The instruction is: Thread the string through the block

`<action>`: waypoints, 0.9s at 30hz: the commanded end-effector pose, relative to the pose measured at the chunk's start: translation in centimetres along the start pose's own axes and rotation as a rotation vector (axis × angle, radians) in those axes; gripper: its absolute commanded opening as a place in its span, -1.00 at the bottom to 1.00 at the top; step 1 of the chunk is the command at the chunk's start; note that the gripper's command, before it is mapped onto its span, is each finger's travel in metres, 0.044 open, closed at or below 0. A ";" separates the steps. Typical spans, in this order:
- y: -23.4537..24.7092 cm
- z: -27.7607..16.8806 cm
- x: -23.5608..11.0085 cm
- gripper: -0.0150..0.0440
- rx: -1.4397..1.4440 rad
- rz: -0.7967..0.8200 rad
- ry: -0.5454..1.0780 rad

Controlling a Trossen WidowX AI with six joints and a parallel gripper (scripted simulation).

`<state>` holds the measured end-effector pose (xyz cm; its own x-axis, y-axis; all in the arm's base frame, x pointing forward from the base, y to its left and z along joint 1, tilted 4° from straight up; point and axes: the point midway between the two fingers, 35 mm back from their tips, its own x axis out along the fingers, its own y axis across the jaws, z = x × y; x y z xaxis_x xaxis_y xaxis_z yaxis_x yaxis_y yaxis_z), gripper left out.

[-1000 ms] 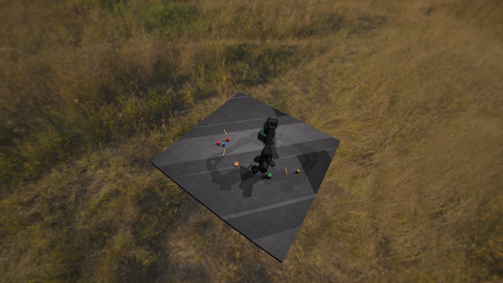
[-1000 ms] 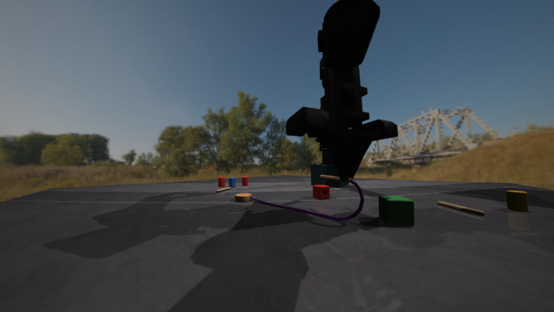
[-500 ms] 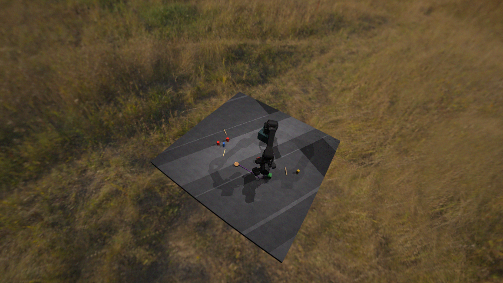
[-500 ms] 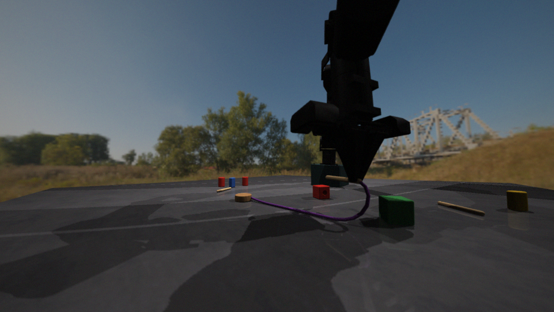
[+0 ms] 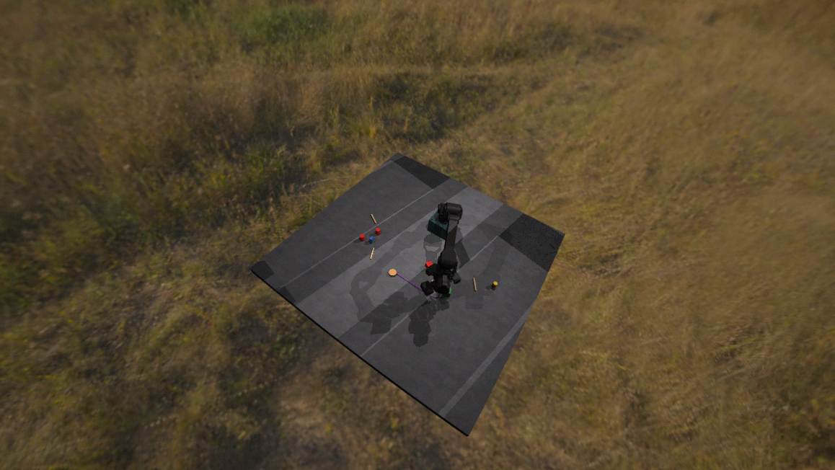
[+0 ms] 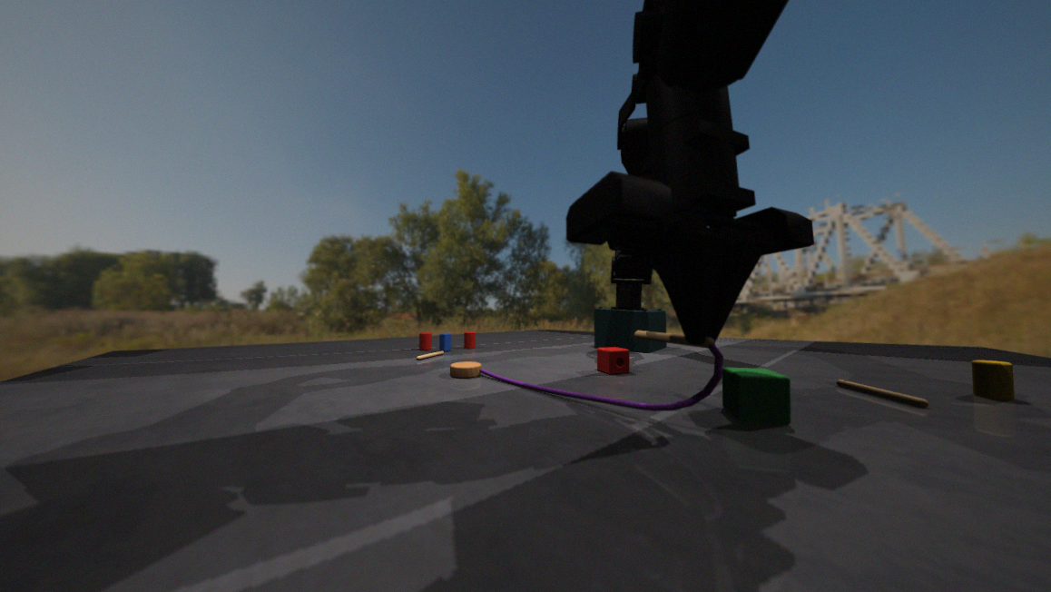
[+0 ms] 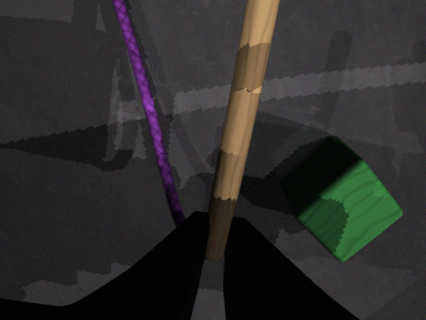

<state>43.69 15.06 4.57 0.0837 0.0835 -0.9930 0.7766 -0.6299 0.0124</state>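
Observation:
My gripper [image 6: 702,340] [image 7: 216,228] is shut on the wooden stick [image 6: 656,336] [image 7: 241,128], near its string end, and holds it roughly level above the table. The purple string [image 6: 624,405] [image 7: 147,100] [image 5: 409,282] hangs from that end in a curve and runs to the round wooden button [image 5: 391,272] [image 6: 465,370]. The red block [image 5: 428,264] [image 6: 608,360] sits on the table and shows a dark hole in one face in the exterior view. It is below and behind the stick, apart from it. The string is not in the hole.
A green cube [image 6: 756,397] [image 7: 350,208] stands close to the gripper. A loose stick [image 5: 474,284] [image 6: 880,393] and a yellow cylinder [image 5: 495,285] [image 6: 992,379] lie to the right. Two red cylinders, a blue piece [image 5: 370,239] [image 6: 445,341] and two loose sticks are at the left.

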 end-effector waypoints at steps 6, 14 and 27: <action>-0.3 -1.4 -0.1 -0.49 0.003 -0.003 0.010; -0.5 -1.3 0.2 -0.49 0.003 -0.003 0.013; -1.6 -0.8 1.3 -0.49 0.004 -0.004 0.012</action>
<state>43.47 16.56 3.52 0.0869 0.0902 -0.9921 0.7773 -0.6290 0.0109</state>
